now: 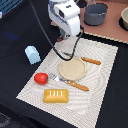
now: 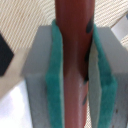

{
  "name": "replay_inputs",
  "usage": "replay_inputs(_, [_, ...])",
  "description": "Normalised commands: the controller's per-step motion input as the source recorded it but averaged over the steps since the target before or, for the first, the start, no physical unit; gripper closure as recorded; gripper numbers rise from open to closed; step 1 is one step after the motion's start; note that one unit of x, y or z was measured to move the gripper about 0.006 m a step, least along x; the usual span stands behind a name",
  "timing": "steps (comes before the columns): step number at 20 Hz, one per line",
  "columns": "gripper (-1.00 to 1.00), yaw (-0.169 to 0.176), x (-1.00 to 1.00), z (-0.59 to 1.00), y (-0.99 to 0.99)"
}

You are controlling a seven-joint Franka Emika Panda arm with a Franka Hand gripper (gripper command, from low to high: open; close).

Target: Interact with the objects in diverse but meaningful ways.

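Item: white Franka arm gripper point(image 1: 63, 37), positioned above the far edge of a pale woven placemat point(image 1: 102, 80) on a dark cloth-covered surface point(image 1: 15, 40). In the wrist view its grey fingers point(image 2: 40, 70), lined with green pads point(image 2: 54, 75), are clamped narrowly on a dark reddish-brown sausage stick point(image 2: 74, 65), which runs lengthwise between the pads and touches both. Item: tan round plate point(image 1: 73, 69), centred on the placemat. Item: orange-handled knife point(image 1: 91, 61), lying just beyond the plate. Item: orange-handled fork point(image 1: 70, 82), lying just in front of the plate. Item: round red tomato point(image 1: 41, 78), on the placemat edge toward the exterior view's left, near the fork tines. Item: yellow-orange ridged bread block point(image 1: 55, 96), lying flat on the near part of the placemat. Item: pale blue house-shaped carton point(image 1: 32, 54), upright on the dark surface, off the placemat to the exterior view's left. Item: grey pot point(image 1: 95, 14), on a tan board at the far side.
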Motion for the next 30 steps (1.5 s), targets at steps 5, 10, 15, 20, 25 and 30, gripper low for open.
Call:
replay_inputs(5, [1.00,0.000,0.40,-0.24,0.21])
replay_inputs(10, [1.00,0.031,0.05,-0.44,0.16])
replay_inputs(15, [-1.00,0.009,0.10,0.29,0.18])
replay_inputs(20, [-1.00,0.000,-0.05,1.00,0.07])
replay_inputs(25, [-1.00,0.000,-0.29,0.92,-0.23])
replay_inputs(30, [-1.00,-0.002,-0.32,0.46,-0.80])
